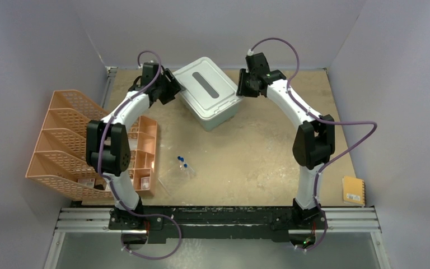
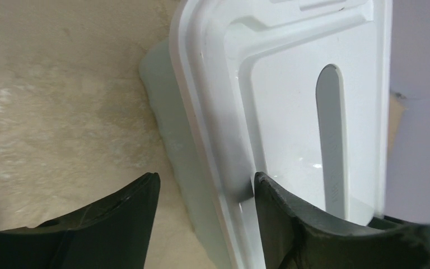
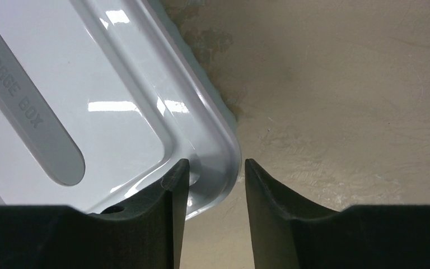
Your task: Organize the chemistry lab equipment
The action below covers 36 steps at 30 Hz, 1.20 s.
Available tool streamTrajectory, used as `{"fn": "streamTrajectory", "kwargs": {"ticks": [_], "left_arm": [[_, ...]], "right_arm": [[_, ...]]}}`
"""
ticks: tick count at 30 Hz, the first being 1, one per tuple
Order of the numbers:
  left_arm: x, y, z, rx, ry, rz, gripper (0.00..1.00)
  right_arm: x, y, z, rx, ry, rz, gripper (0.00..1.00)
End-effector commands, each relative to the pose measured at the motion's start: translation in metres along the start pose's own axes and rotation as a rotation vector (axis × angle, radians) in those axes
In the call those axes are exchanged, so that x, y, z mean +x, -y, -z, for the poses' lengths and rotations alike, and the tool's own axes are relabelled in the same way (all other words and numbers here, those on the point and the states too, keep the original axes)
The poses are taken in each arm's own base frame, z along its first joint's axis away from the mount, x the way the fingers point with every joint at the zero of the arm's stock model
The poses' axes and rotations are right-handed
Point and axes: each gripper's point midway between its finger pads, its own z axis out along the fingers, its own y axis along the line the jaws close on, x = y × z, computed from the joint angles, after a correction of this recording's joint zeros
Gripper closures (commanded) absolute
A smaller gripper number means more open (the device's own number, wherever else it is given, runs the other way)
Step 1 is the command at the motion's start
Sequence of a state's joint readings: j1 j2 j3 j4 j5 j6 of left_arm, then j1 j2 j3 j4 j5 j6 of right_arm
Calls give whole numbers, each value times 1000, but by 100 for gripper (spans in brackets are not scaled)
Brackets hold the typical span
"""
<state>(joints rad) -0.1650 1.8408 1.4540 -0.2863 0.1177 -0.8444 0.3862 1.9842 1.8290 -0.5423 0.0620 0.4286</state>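
Glossy, smooth plastic is shown by the pale grey lid (image 3: 117, 112); matt plastic by the teal bin (image 2: 171, 129). The table top (image 1: 246, 151) is seen as rough and mottled. At 9 o'clock, the mesh file organizer (image 1: 61, 120) is formed of perforated orange plastic; the clear rack (image 1: 173, 180), of transparent plastic.

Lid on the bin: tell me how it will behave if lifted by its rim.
The lid looks glossy, so probably slippery. Thin moulded plastic: likely light, may flex when gripped at one corner.
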Motion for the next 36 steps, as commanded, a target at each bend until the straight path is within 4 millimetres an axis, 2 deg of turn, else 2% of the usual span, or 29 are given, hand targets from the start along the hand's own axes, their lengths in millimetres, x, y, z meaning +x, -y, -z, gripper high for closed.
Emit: {"fn": "streamTrajectory", "kwargs": {"ticks": [1, 4, 7, 10, 11, 12, 15, 19, 23, 28, 31, 36], "left_arm": [[-42, 19, 38, -33, 93, -169, 34], [-59, 31, 66, -34, 142, -231, 28], [-71, 36, 95, -42, 200, -264, 21], [-73, 35, 122, -50, 237, -289, 20], [-72, 32, 131, -59, 248, -292, 20], [-69, 28, 137, -68, 247, -300, 20], [-51, 15, 155, -85, 203, -331, 20], [-32, -3, 179, -102, 192, -340, 20], [-27, -8, 214, -83, 256, -336, 20], [-17, -16, 257, -65, 325, -255, 20], [-19, -22, 287, -78, 399, -218, 19], [-31, -29, 341, -136, 501, -219, 18]], "right_arm": [[-38, -10, 47, -30, 130, 31, 52], [-59, -21, 75, -79, 201, 48, 46], [-56, -20, 98, -100, 213, 52, 42], [-36, -3, 115, -65, 214, 50, 39], [-19, 7, 115, -42, 193, 51, 37], [-13, 14, 127, -32, 210, 46, 36], [9, 45, 144, 63, 252, 36, 26], [41, 76, 172, 133, 270, 14, 21], [50, 106, 206, 241, 342, -1, 9], [72, 124, 237, 273, 352, -26, 1], [68, 134, 265, 297, 430, -68, 1], [52, 152, 327, 347, 594, -139, 1]]}}
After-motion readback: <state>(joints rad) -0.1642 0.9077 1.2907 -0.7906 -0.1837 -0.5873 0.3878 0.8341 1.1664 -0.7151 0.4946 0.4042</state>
